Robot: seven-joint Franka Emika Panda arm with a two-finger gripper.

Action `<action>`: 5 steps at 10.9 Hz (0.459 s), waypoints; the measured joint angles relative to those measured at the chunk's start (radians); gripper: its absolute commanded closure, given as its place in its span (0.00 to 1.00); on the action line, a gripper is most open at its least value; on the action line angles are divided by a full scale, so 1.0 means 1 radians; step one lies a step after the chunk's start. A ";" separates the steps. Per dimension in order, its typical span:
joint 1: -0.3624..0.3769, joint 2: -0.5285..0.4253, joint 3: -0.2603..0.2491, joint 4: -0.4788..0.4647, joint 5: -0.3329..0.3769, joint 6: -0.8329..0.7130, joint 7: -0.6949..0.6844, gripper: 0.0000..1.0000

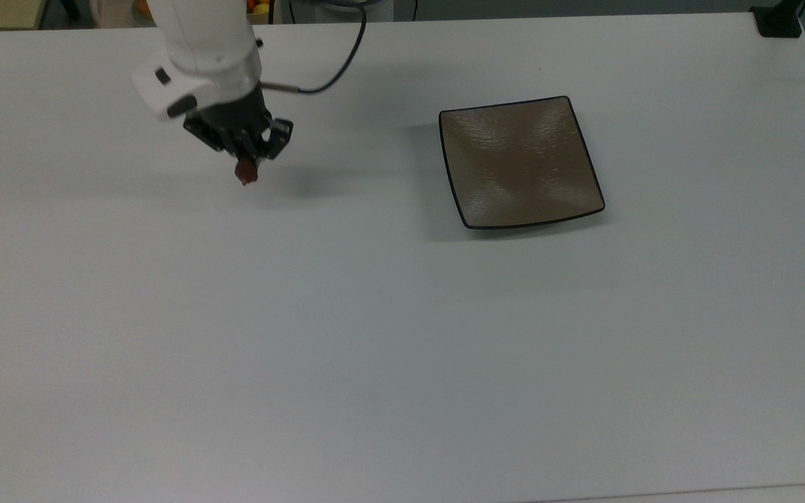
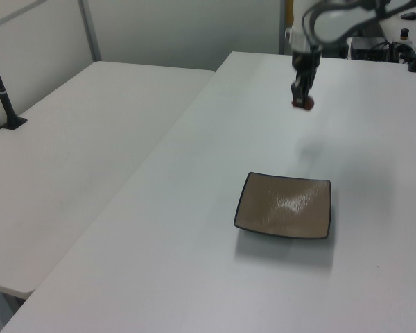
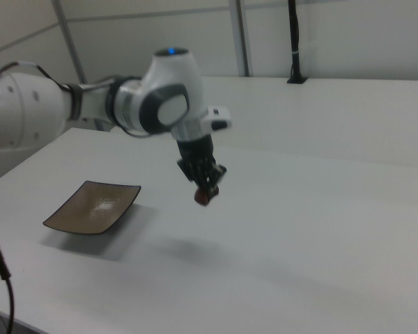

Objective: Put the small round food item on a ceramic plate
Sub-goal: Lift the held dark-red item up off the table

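Tool [image 1: 247, 168] pinched on the small round food item [image 1: 246, 172], we hold it clear above the counter [image 1: 374, 349] (carry step, we judge), and next we must cross to the ceramic plate [image 1: 521, 162], well apart, then lower.

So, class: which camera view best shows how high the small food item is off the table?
The right view: the small round food item hangs in the gripper well above its shadow on the table. The top view looks down on it, hiding height; the left view shows it small.
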 measured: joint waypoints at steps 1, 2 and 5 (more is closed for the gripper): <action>0.001 -0.040 0.001 0.024 0.000 -0.045 -0.003 0.90; 0.006 -0.076 0.003 0.046 0.000 -0.091 -0.011 0.90; 0.073 -0.143 0.010 0.099 0.001 -0.230 -0.019 0.87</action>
